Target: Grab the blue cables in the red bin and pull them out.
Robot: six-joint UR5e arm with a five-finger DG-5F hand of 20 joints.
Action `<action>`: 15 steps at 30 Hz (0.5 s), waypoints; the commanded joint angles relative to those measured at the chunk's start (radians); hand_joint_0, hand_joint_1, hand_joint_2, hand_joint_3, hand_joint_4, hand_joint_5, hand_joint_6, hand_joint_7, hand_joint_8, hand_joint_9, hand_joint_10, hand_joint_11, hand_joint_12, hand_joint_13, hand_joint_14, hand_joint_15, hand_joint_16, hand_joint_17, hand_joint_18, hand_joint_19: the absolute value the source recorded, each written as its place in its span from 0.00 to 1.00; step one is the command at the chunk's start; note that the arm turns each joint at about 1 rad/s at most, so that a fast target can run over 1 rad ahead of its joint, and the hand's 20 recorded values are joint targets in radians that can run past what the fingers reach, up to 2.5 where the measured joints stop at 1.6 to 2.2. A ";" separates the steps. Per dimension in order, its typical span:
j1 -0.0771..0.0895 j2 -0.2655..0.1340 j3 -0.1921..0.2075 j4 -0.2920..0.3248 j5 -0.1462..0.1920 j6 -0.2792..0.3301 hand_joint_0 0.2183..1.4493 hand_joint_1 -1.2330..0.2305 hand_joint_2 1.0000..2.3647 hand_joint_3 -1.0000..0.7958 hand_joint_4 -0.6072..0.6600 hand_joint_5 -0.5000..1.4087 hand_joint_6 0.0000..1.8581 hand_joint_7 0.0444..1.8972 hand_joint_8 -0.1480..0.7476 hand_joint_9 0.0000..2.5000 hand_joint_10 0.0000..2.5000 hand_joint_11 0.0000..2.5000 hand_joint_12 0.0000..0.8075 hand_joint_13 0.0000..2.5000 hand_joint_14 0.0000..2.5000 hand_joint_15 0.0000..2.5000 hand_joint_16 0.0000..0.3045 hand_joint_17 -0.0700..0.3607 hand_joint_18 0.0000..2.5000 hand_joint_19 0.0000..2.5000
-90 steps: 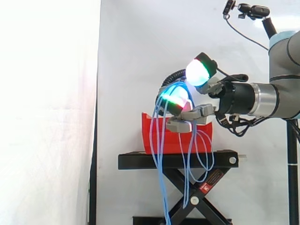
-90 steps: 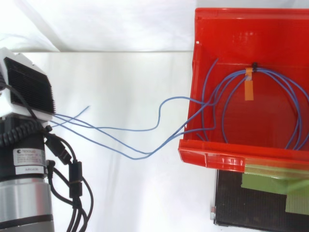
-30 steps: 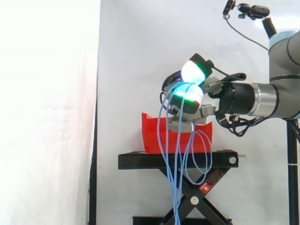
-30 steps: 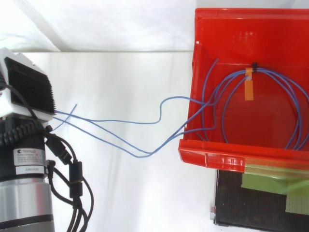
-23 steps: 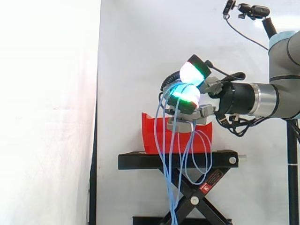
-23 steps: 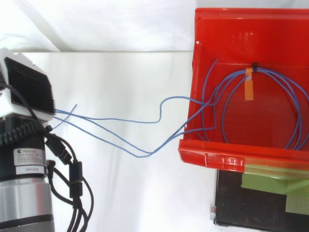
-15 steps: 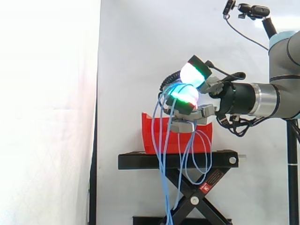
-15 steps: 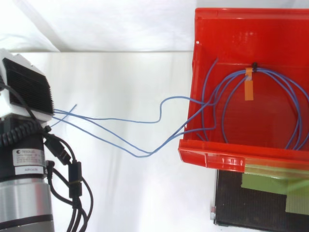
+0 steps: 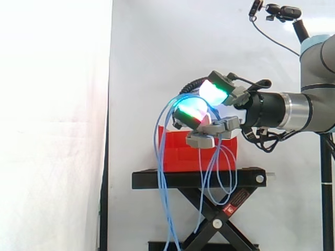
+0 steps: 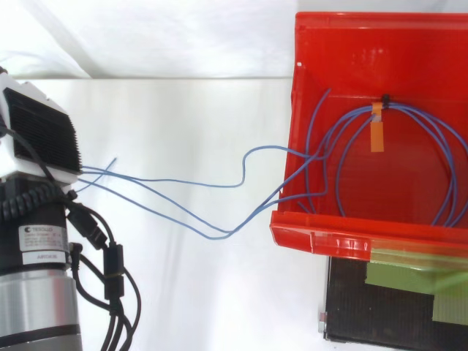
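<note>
In the side view my hand [image 9: 222, 124] hovers just above the red bin [image 9: 175, 152], thumb and fingers curled together. Several thin blue cables [image 9: 159, 180] run between the glowing pads [image 9: 189, 111] and arch over them. They hang down left of the bin almost to the floor, with more loops [image 9: 222, 172] drooping in front of it. From above, the hand [image 10: 40, 135] sits at the left edge. The cables [image 10: 183, 183] stretch from it across to the bin [image 10: 351, 44], where a coil [image 10: 439, 153] bound with an orange tag [image 10: 377, 137] still lies inside.
The bin stands on a black scissor-lift stand [image 9: 199, 179] before a white curtain. In the top view the stand's black top [image 10: 380, 314] carries green tape [image 10: 409, 274] beside the bin. A small camera [image 9: 282, 11] hangs at the upper right.
The hanging cable strands have swung left, away from the stand. The pads have dipped and turned slightly. The coil in the bin has not moved.
</note>
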 commanded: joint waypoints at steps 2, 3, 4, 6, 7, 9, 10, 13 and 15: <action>0.000 -0.001 0.000 -0.002 0.000 0.001 0.64 0.10 0.01 0.27 0.71 0.51 0.46 0.18 0.44 0.38 0.01 0.44 0.40 0.55 0.25 0.54 0.14 0.39 0.36 0.49; 0.000 -0.001 0.000 -0.002 0.000 -0.001 0.64 0.10 0.01 0.27 0.71 0.51 0.46 0.18 0.44 0.38 0.01 0.44 0.39 0.55 0.25 0.54 0.14 0.39 0.36 0.49; -0.001 -0.001 -0.001 -0.002 0.000 0.001 0.64 0.10 0.01 0.27 0.71 0.50 0.46 0.18 0.44 0.38 0.01 0.44 0.39 0.55 0.25 0.54 0.14 0.39 0.36 0.49; 0.000 -0.001 0.000 -0.002 0.000 0.001 0.64 0.10 0.01 0.26 0.71 0.50 0.47 0.17 0.44 0.37 0.01 0.44 0.39 0.55 0.25 0.53 0.14 0.39 0.36 0.49; 0.000 -0.001 0.000 0.000 0.000 0.001 0.64 0.10 0.01 0.26 0.71 0.50 0.47 0.17 0.44 0.37 0.01 0.44 0.40 0.55 0.25 0.53 0.14 0.39 0.36 0.49; 0.000 -0.001 0.000 0.000 0.000 -0.001 0.64 0.10 0.01 0.26 0.71 0.50 0.47 0.17 0.44 0.37 0.01 0.44 0.39 0.55 0.25 0.54 0.14 0.39 0.36 0.49; 0.000 0.000 0.000 0.000 0.000 -0.001 0.64 0.10 0.01 0.26 0.71 0.50 0.47 0.17 0.43 0.37 0.01 0.44 0.39 0.55 0.25 0.54 0.14 0.39 0.36 0.49; 0.000 0.000 0.000 0.002 0.000 -0.001 0.64 0.10 0.01 0.26 0.70 0.50 0.47 0.17 0.43 0.37 0.01 0.44 0.39 0.55 0.25 0.53 0.14 0.39 0.36 0.49; 0.000 -0.001 0.000 0.002 0.000 -0.001 0.65 0.10 0.01 0.26 0.70 0.50 0.47 0.17 0.43 0.37 0.01 0.44 0.40 0.55 0.25 0.53 0.14 0.39 0.36 0.49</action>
